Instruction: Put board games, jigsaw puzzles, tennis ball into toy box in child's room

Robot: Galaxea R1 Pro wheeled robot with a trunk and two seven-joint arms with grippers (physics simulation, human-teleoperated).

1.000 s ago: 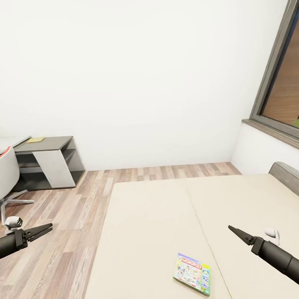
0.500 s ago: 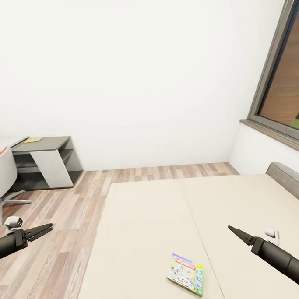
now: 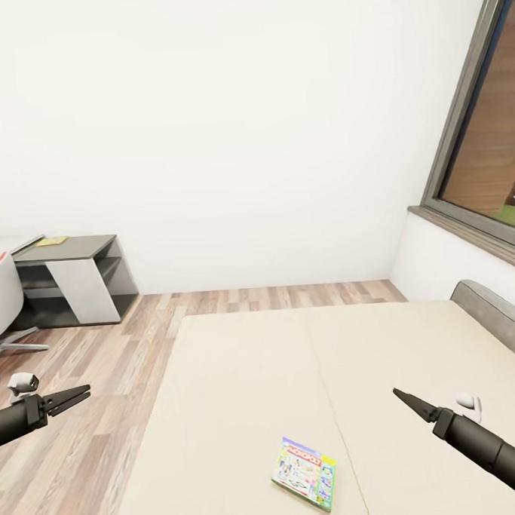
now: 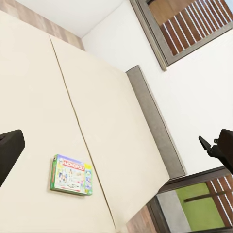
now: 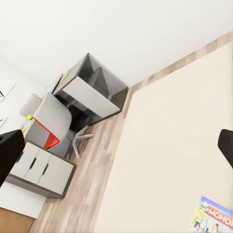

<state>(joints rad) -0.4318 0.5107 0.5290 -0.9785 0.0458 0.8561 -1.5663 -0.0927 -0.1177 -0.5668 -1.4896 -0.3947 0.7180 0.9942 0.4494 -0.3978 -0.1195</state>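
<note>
Fingers of both the left gripper [image 3: 77,392] and right gripper [image 3: 407,401] look spread open and empty (apparently just carried), flanking the pale green-edged board game box [image 3: 303,472] lying flat on the beige bed [image 3: 241,379] at lower centre.

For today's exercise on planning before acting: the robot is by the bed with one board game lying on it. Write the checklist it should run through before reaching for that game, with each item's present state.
1. Board game in sight, flat on the bed: ok.
2. Nothing lying on the game: ok.
3. Left gripper holding nothing: ok; its fingers are open, over the floor beside the bed.
4. Right gripper holding nothing: ok; it hangs above the mattress, beside the game, fingers open.
5. A gripper opened for the grasp: ok.
6. Second game on the bed located: not ok.
</note>
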